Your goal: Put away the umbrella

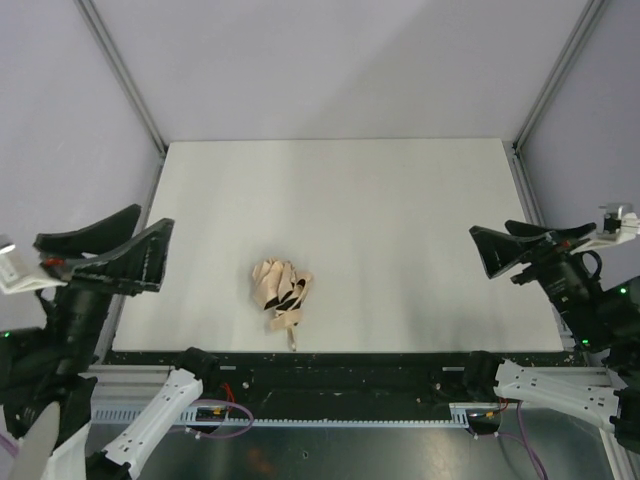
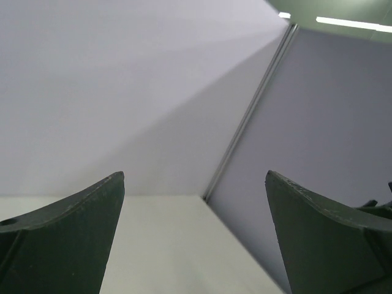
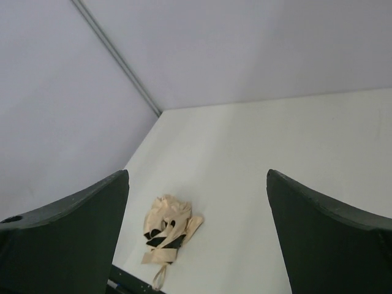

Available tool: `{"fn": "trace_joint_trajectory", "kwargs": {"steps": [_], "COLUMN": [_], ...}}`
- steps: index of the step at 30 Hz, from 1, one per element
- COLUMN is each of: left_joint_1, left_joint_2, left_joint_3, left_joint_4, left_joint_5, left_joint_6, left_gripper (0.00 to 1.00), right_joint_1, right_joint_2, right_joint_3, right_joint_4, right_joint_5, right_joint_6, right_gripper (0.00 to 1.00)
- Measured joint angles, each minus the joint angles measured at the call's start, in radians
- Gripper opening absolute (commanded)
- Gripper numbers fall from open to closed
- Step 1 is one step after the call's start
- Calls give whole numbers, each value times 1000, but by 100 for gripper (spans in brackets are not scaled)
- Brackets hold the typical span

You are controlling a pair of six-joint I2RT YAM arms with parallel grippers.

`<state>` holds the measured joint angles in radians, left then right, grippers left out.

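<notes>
The umbrella (image 1: 281, 292) lies folded in a crumpled tan bundle on the white surface (image 1: 400, 220). In the top view it sits at about 7 o'clock from the surface's middle, close to the near edge. Black ribs (image 1: 293, 296) show among the folds, and the strap loop (image 1: 292, 340) trails out at 6 o'clock toward that edge. Nothing touches the bundle.

My left end effector (image 1: 154, 217) hangs at about 10 o'clock from the umbrella, over the left edge of the surface and well apart from the bundle. Its fingers (image 2: 61, 239) stand wide apart with nothing between them. Its wrist camera faces a far corner of the surface.

My right end effector (image 1: 490, 227) hangs between 2 and 3 o'clock from the umbrella, over the right side of the surface and also well apart from it. Its fingers (image 3: 331, 239) are spread wide and hold nothing. In its wrist view the umbrella lies low between them, nearer the left one.

Pale lilac-grey walls (image 1: 330, 60) close in the surface on three sides, with a metal post (image 1: 120, 75) at each far corner.
</notes>
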<state>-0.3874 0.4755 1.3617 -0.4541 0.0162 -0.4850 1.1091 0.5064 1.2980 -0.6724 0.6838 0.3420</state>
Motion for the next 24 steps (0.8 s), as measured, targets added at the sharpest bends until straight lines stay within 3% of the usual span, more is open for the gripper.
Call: {"fn": "trace_joint_trajectory", "kwargs": {"steps": [24], "left_joint_1": [0], "left_joint_2": [-25], "left_joint_3": [5], "left_joint_4": [37], "left_joint_5": [-16], "left_joint_6": [27], "left_gripper": [99], "right_joint_1": [-2], "right_joint_2": [-13], "right_joint_3": [13], "right_joint_4": [65], "right_joint_5": [-31], "right_joint_6": [-93], "right_gripper": [99]}}
